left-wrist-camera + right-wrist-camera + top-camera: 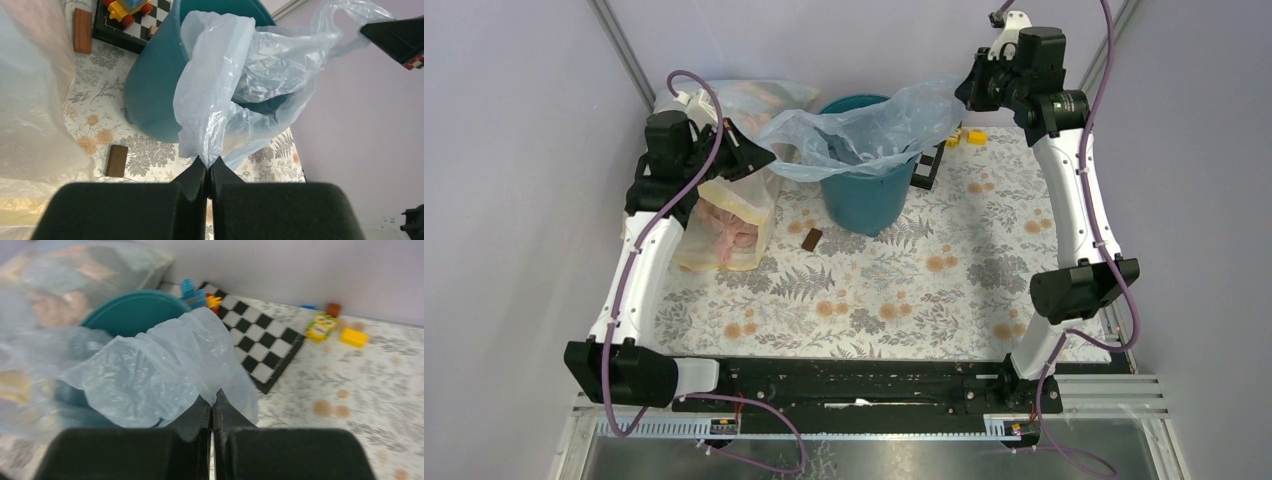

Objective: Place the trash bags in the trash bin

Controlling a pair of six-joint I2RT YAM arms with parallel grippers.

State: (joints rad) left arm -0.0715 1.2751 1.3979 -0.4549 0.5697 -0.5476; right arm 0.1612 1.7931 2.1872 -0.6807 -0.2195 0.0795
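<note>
As it sags over the trash bin (864,205), the trash bag (874,130) stretches wide.
Light, slippery-looking film — left gripper (207,172), right gripper (212,407) each clamped on its rim.

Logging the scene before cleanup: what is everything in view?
trash bin: one, dark teal, far middle
trash bag: one, pale blue, draped over the bin's mouth
stuffed bag: one, cloudy, left of the bin
checkerboard: one, black and white, behind the bin
toy car: one, yellow and red, on the checkerboard
brown blocks: at least two, one before the bin, another by the checkerboard
yellow block: one, right of the checkerboard
table: one, floral cloth
left gripper: black, shut on the trash bag's left edge
right gripper: black, shut on its right edge
</note>
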